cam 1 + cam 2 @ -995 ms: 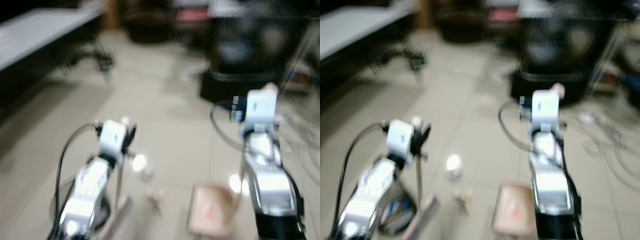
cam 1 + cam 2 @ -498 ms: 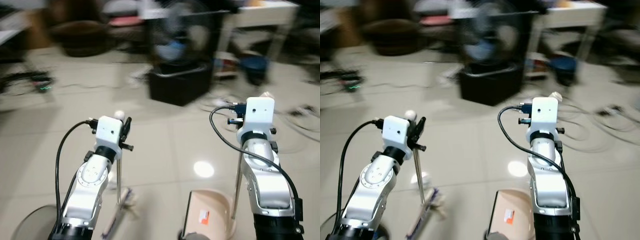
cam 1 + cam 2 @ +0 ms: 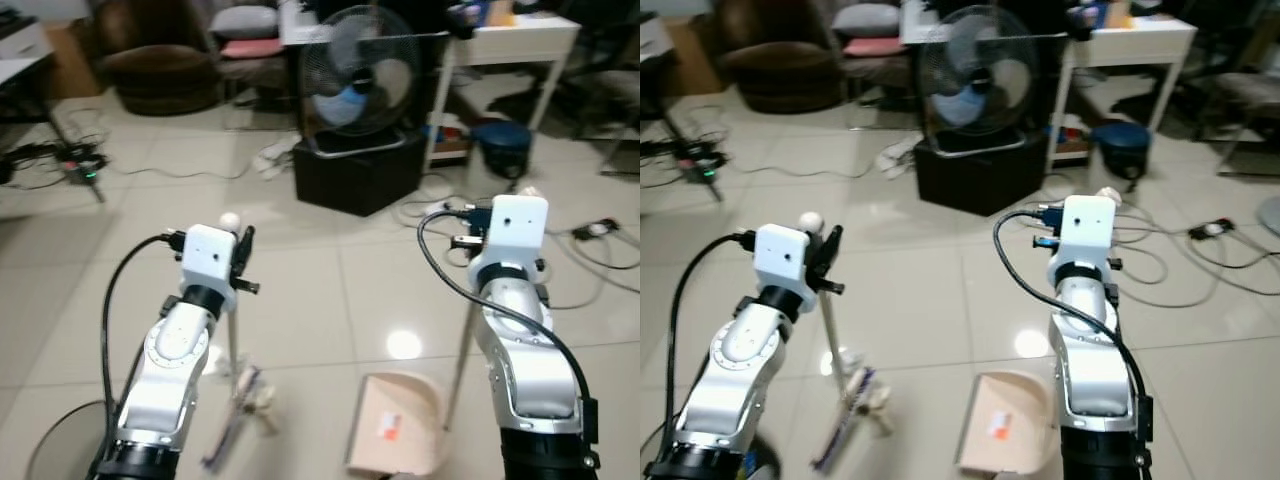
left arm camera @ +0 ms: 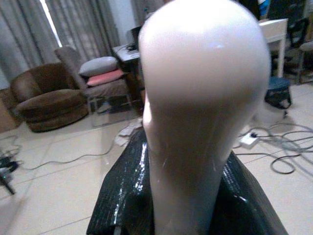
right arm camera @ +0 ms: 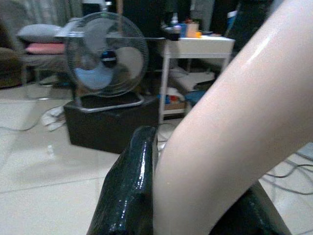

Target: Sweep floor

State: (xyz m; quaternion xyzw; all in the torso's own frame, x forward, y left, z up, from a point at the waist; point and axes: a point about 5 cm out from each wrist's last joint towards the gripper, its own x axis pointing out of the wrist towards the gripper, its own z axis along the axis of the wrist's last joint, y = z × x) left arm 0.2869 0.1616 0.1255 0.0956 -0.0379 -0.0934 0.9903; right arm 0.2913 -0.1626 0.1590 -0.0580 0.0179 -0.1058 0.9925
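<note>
The broom (image 3: 233,400) stands upright with its head on the tiled floor (image 3: 320,290) beside crumpled scraps (image 3: 262,398), left gripper (image 3: 238,262) jaws clamped on its handle. The right gripper (image 3: 1095,215) jaws hold the dustpan (image 3: 395,436) handle. Loose cables (image 3: 590,250) nearby could snag a wide sweep.

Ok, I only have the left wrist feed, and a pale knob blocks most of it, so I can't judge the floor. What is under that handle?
Observer: The left gripper holds a broom by its thin shaft; the broom's head is down on the tiled floor.
Operator: Anything there to sweep?
Observer: A small pale scrap lies right beside the broom's head.
Operator: And the pan?
Observer: The dustpan sits on the floor to the robot's right of the scrap, apart from it, with its long handle in the right gripper.
</note>
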